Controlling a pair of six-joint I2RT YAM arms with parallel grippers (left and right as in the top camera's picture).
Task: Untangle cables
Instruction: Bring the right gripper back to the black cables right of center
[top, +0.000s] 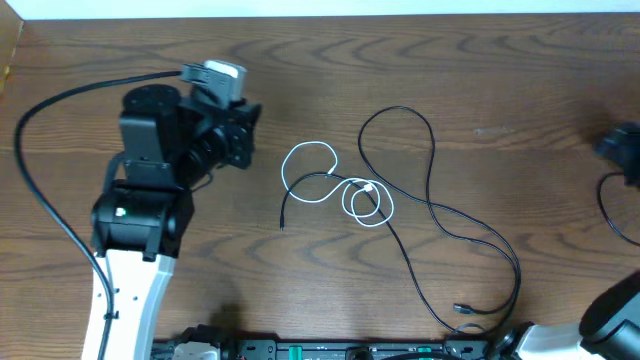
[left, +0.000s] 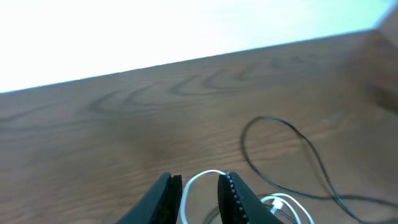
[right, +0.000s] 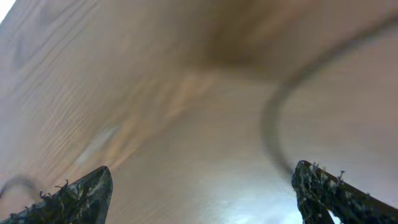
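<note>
A white cable (top: 310, 172) lies in loops mid-table, tangled near its plug (top: 367, 188) with a long black cable (top: 432, 180) that curls up, then runs down right to a plug (top: 462, 308). My left gripper (top: 246, 132) hovers left of the white loop with a narrow gap between its fingers and nothing in it. In the left wrist view the white cable (left: 202, 177) shows on the table beyond the left gripper (left: 199, 190). My right gripper (right: 202, 190) stands wide open and empty over bare wood, at the table's far right edge (top: 622, 150).
A wooden table (top: 120, 50) fills the view, with a white strip along its far edge. A thick black wire (top: 40, 110) arcs from the left arm. A blurred dark cord (right: 273, 124) curves past the right finger; which cord it is I cannot tell.
</note>
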